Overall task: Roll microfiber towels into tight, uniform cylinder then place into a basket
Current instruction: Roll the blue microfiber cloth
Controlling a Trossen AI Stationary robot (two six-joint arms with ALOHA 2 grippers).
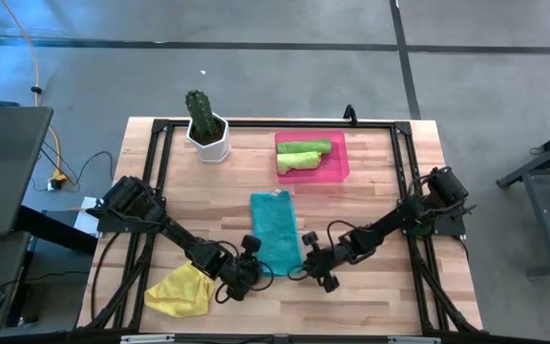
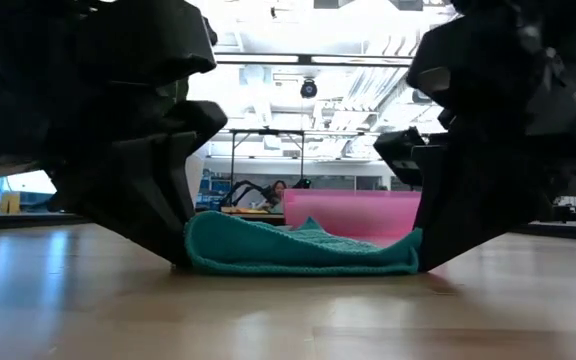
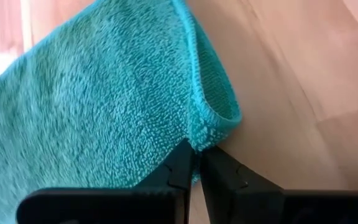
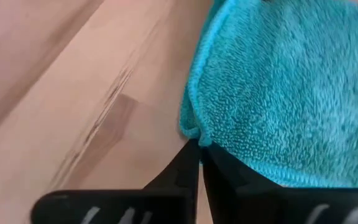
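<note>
Claws (image 3: 196, 163) (image 4: 200, 155) pinch teal towel (image 1: 276, 229) corners (near edge hidden).

Grey concrete floor (image 1: 285, 86), black floor tape, bright ceiling lights (image 2: 298, 20), wooden table (image 1: 380, 296)

Two black jointed arms, left arm (image 1: 175, 234) and right arm (image 1: 390, 225), built of blocky matte segments. Thin dark cables run alongside each. Jaws taper to narrow black wedges.

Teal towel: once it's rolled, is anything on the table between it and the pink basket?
Nothing visible. The teal towel lies flat just in front of the pink basket, with only bare wood between them. The cactus pot stands off to one side. Two green rolls already fill part of the basket. Both pincers pinch the towel's near corners.
</note>
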